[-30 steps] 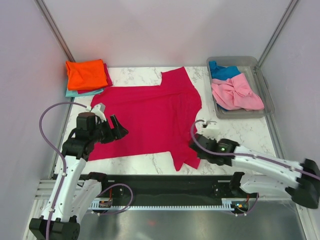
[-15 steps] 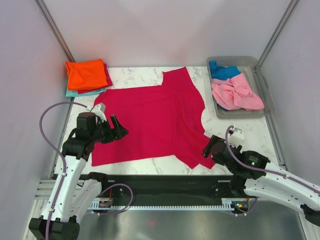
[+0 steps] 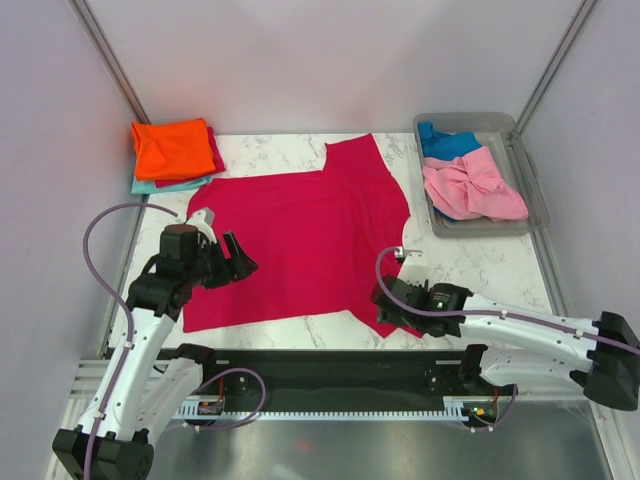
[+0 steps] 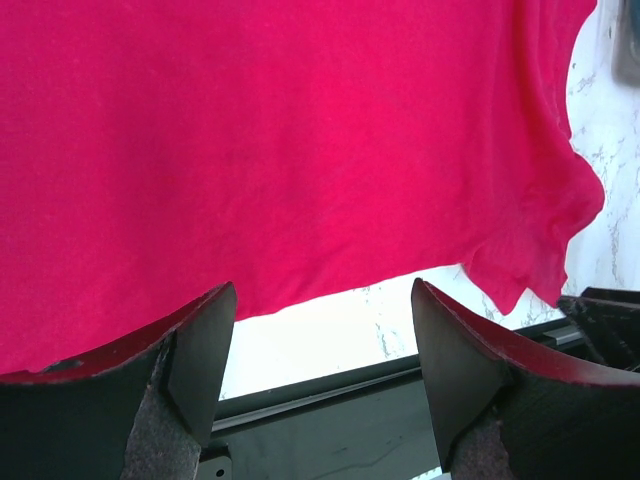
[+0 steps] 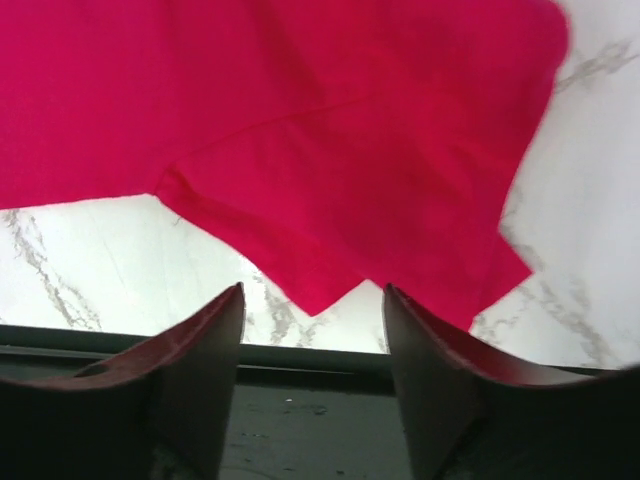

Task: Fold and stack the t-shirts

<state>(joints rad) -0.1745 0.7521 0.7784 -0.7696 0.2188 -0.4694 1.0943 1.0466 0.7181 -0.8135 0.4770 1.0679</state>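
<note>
Top external view, nearest first. The right gripper (image 3: 385, 300) is down by the near sleeve corner of the crimson-pink shirt (image 3: 300, 235). Its wrist cam shows the jaws spread wide with nothing pinched; the sleeve tip just lies on the marble table (image 3: 470, 255) in front of them. The left gripper (image 3: 238, 262) hovers at the shirt's left edge, also wide open and empty.

The shirt itself is spread flat across the middle of the table, sleeves out, but the near right one is rumpled and partly folded over itself. So I'd say this one is only laid out and only the right arm is lining up for a grab.

Further back, at the far left corner, there's a neat stack with the orange shirt (image 3: 172, 147) on top. A teal shirt (image 3: 150, 186) and what looks like another reddish layer peek out underneath. At the far right, the grey tub (image 3: 540, 195) holds the light pink shirt (image 3: 470, 190) and the blue shirt (image 3: 447, 143), both crumpled.

My guess is roughly half done: a few are stacked, one is on the table, and two are waiting.
</note>
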